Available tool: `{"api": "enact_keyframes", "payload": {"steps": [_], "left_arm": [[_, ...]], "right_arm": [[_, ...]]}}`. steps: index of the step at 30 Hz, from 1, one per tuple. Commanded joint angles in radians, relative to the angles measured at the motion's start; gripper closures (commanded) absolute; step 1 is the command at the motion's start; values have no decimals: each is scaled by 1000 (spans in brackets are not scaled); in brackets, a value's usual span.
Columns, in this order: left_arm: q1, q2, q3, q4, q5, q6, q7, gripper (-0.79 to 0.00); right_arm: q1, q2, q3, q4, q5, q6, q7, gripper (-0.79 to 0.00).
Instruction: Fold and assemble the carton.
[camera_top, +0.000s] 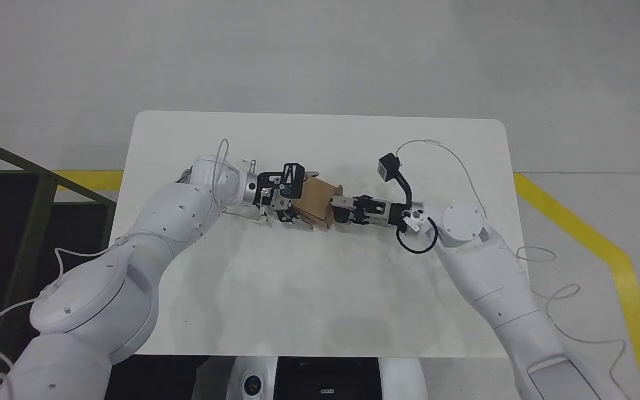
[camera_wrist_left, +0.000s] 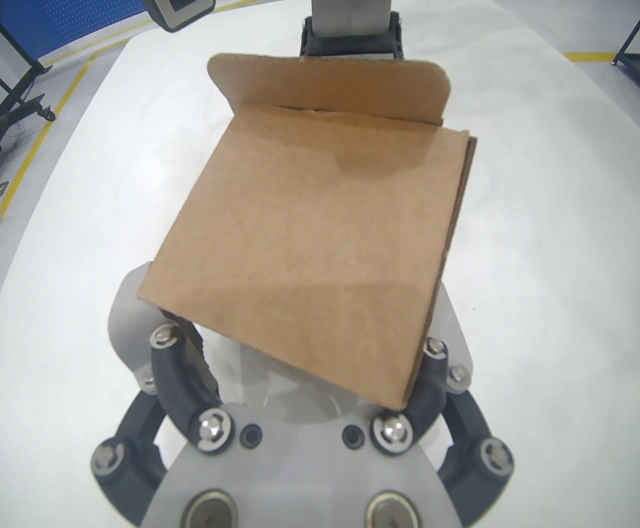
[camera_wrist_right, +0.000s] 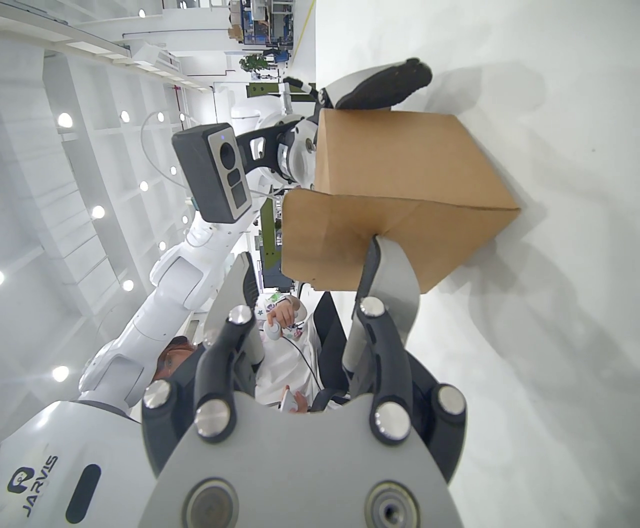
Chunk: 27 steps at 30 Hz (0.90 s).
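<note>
A brown cardboard carton (camera_top: 320, 199) is held up above the white table (camera_top: 300, 300) between my two grippers. In the left wrist view the carton (camera_wrist_left: 320, 240) is partly squared up, one end flap (camera_wrist_left: 330, 85) standing at its far end. My left gripper (camera_top: 293, 208) is open around the carton from the near end, its fingers (camera_wrist_left: 127, 300) straddling the body. One of those dark fingers (camera_wrist_right: 385, 87) lies along the carton's far side. My right gripper (camera_wrist_right: 310, 250) is part shut at the other end. One of its fingers (camera_wrist_right: 387, 280) touches the flap (camera_wrist_right: 325, 240); the other stands apart.
The table stretches out bare below the carton, with free room toward the front edge (camera_top: 320, 350). A camera on a stalk (camera_top: 388, 165) rises from the right arm just behind the carton. Yellow floor tape (camera_top: 570, 220) runs beyond the table's right end.
</note>
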<state>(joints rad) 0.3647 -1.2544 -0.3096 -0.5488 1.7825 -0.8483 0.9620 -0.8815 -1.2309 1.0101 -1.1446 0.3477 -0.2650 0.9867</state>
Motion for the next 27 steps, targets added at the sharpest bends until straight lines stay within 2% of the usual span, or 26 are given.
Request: {"api": "enact_keyframes", "payload": {"steps": [1,8,18,27], "left_arm": [[0,-1,-1,2,2,0,-1,-785],[0,-2,-6,4,9,-2,-4,-785],[5,-4,-13,7,15,0,-10,-785],[8,-5,-18,12,23,-1,-14,-785]], "right_arm": [[-4,2,6,-1,-10,3,-8,-382],[-31,12,32,-10,-25,7,-9,-320],[-43,10,36,-4,40,-21,29,-348],[-19,-2,17,46,76,-37,45,-246]]}}
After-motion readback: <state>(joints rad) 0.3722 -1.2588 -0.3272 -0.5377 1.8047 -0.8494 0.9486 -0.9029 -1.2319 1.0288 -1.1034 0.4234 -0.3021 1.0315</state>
